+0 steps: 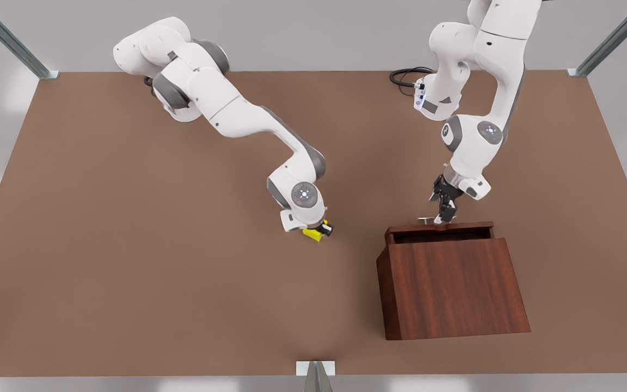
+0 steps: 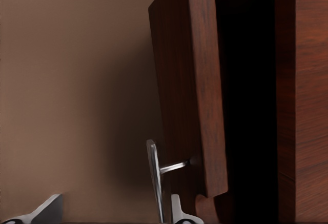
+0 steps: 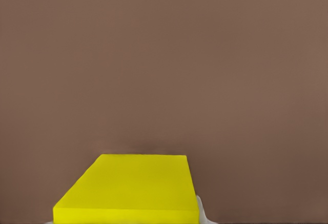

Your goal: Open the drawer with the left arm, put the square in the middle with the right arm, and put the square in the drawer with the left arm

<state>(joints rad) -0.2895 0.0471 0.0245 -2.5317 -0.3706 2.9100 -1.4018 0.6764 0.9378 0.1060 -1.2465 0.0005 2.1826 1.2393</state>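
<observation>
The right gripper (image 1: 320,231), low over the bare middle of the table (image 1: 128,245), had its fingers closed on the yellow cube (image 1: 311,234), whose broad yellow face (image 3: 134,189) sat close under that wrist's camera. At about three o'clock from it, the left gripper (image 1: 445,215) hung at the twelve o'clock edge of the wooden cabinet (image 1: 452,286), fingers spread apart with one fingertip (image 2: 180,211) just beside the silver handle (image 2: 155,175). The drawer (image 1: 440,228) stood pulled a little way out, a dark gap showing behind its front (image 2: 197,96).
</observation>
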